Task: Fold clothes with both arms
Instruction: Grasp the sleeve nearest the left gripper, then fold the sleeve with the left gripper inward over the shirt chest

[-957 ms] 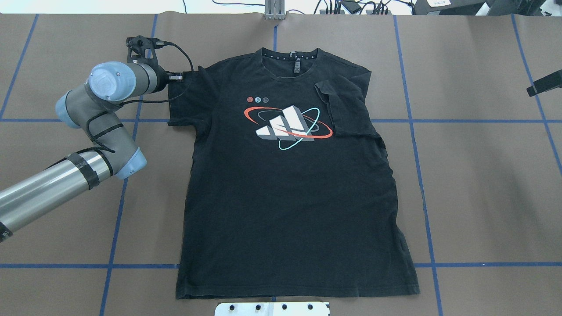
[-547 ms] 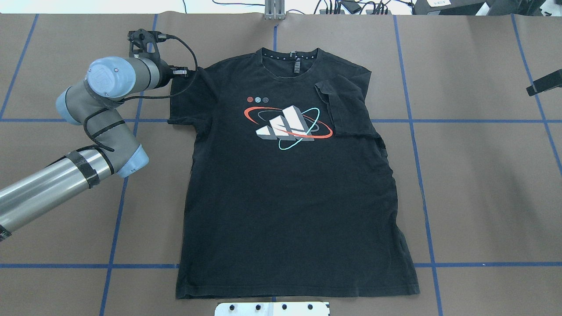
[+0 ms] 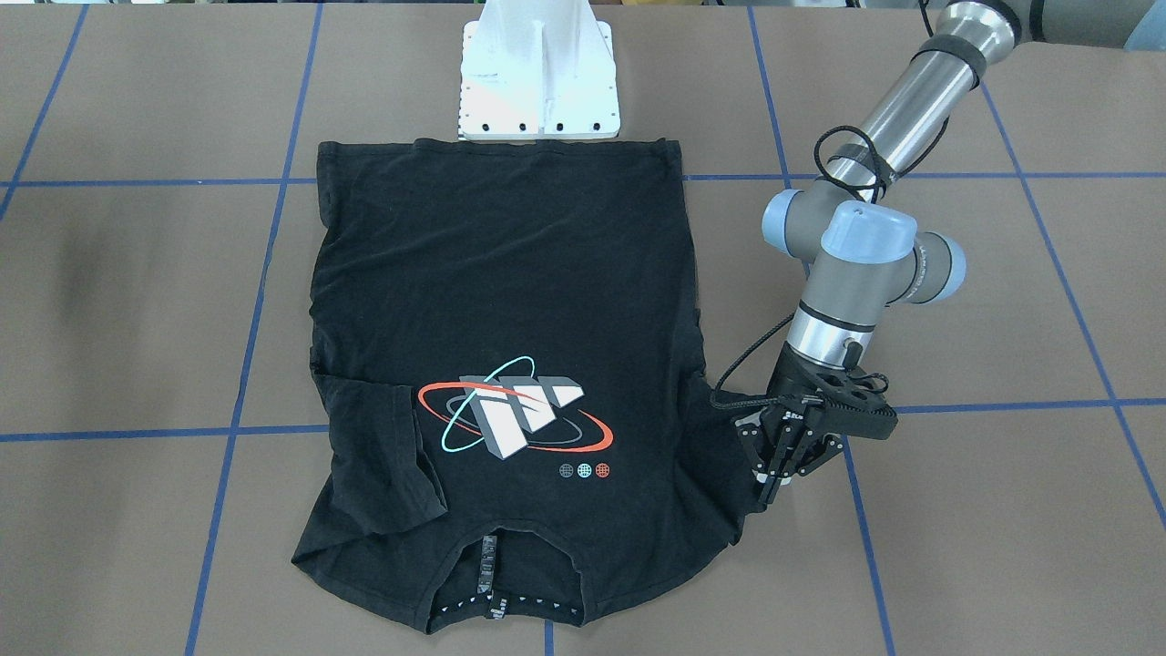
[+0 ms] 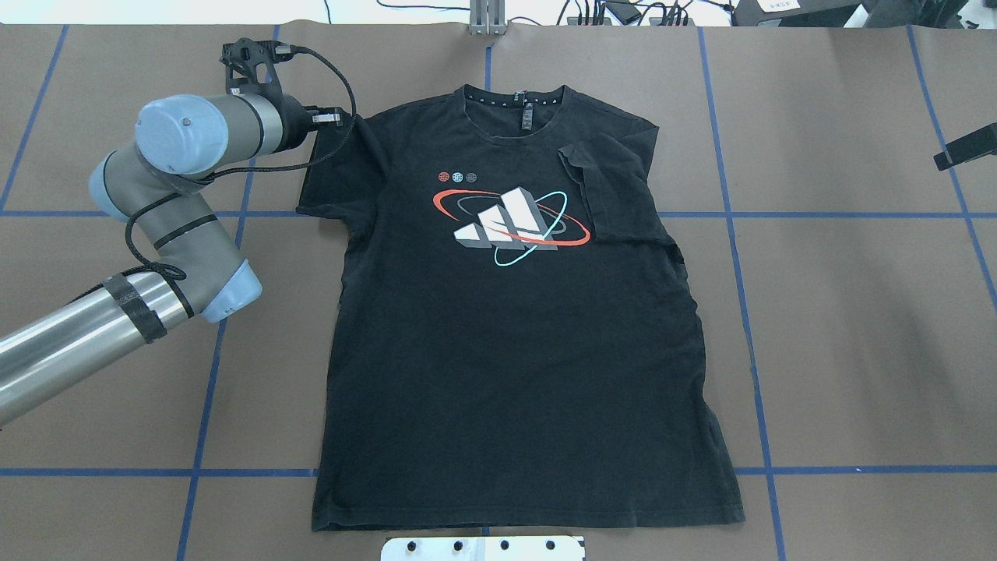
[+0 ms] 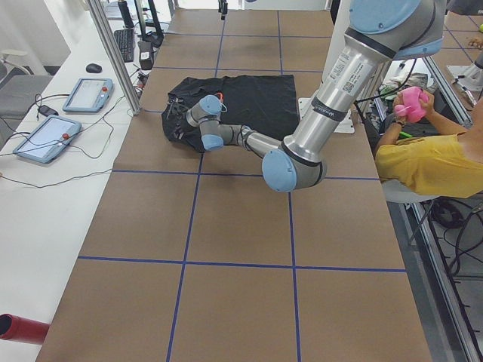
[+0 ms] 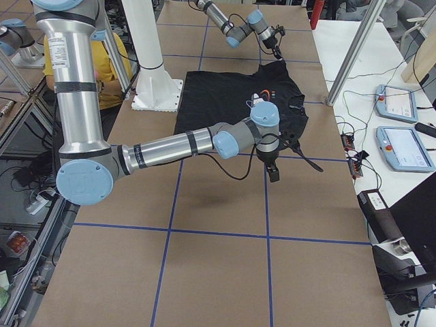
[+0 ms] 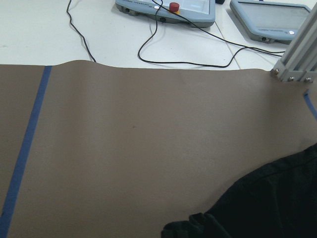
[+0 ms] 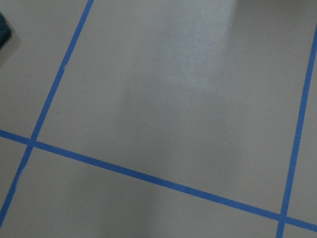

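The black T-shirt [image 4: 514, 351] lies flat on the table, graphic side up, collar away from the robot. Its sleeve on the right-arm side [image 4: 611, 191] is folded in over the chest. My left gripper [image 3: 774, 474] points down at the other sleeve [image 4: 335, 175] and looks shut on that sleeve's outer edge; a pinch of black cloth [image 7: 198, 228] shows at the bottom of the left wrist view. My right gripper [image 4: 966, 148] hangs over bare table well off to the shirt's side. It also shows in the exterior right view [image 6: 272, 170]. I cannot tell whether it is open or shut.
The white base mount [image 3: 539, 73] stands at the shirt's hem. Blue tape lines [image 4: 748, 234] cross the brown table. An aluminium post [image 4: 487, 17] and cables stand at the far edge, with teach pendants [image 7: 168, 7] beyond. A person in yellow [image 5: 423, 162] sits beside the table.
My left wrist has risen and shifted slightly outward. The sleeve's upper outer corner has come up with it, so its edge now slants. The right gripper has not moved.
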